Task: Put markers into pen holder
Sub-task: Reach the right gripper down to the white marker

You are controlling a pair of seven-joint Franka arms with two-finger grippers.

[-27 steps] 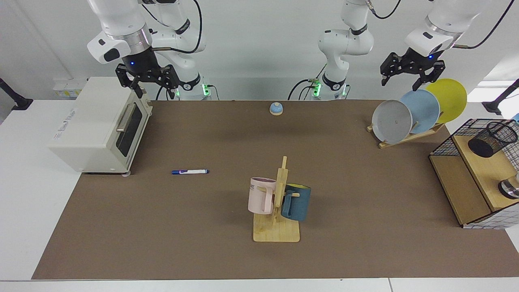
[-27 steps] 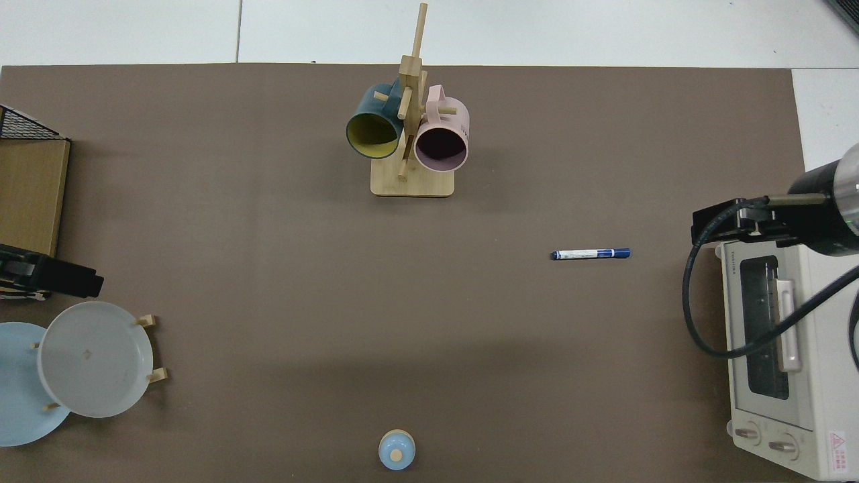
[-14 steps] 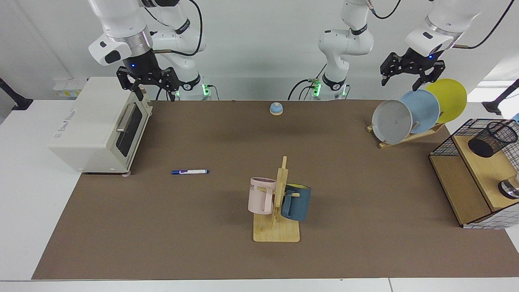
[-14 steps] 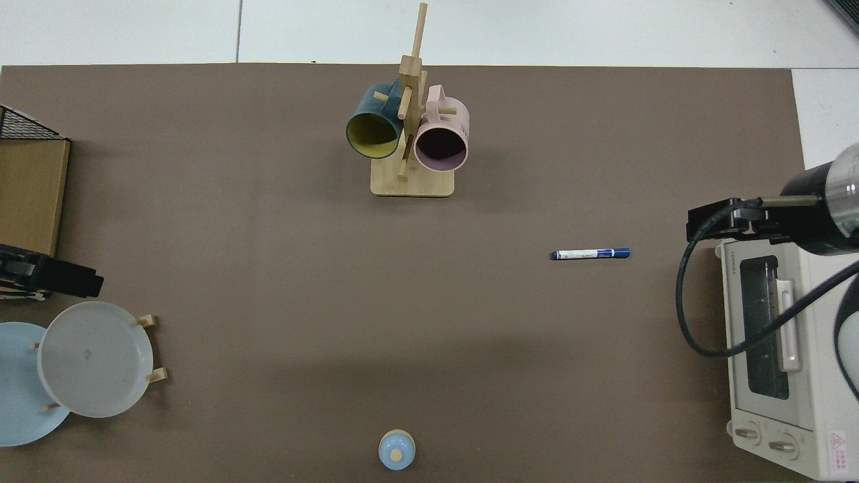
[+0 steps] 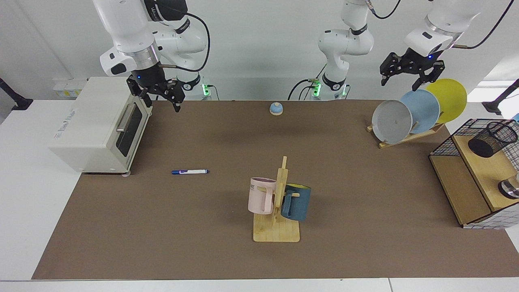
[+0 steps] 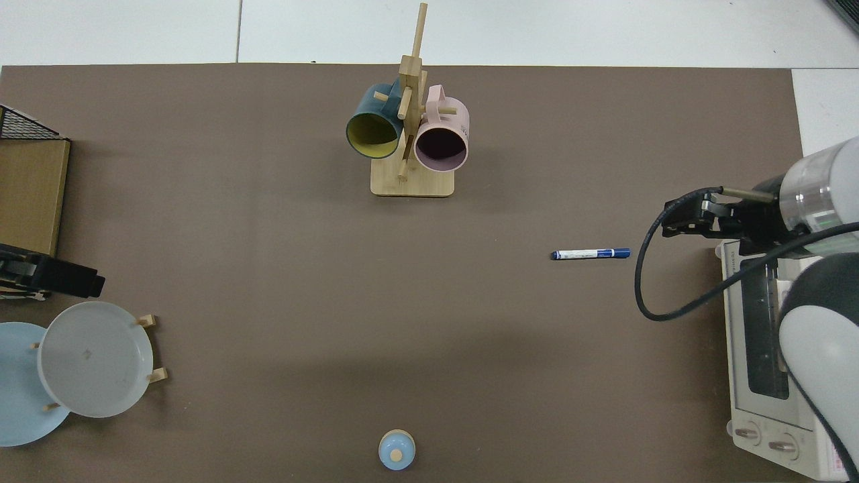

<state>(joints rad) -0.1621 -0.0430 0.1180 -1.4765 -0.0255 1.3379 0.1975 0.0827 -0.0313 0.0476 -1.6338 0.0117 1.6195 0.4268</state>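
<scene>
The marker [image 5: 190,172] lies flat on the mat just right of the toaster oven [image 5: 97,123], untouched. The right gripper [image 5: 159,94] hangs above and beyond it, fingers apart, likely for a grasp. The left gripper [image 5: 408,74] waits open over the plates [image 5: 419,111]. Only the facing view shows the pen holder [image 5: 491,138], far right.

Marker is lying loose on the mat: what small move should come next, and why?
Probably bring the right gripper forward and down over the marker. It hangs open beside the toaster oven, empty and apart from the marker, which lies flat with bare mat around it. The left gripper waits above the plates, far from it.
</scene>
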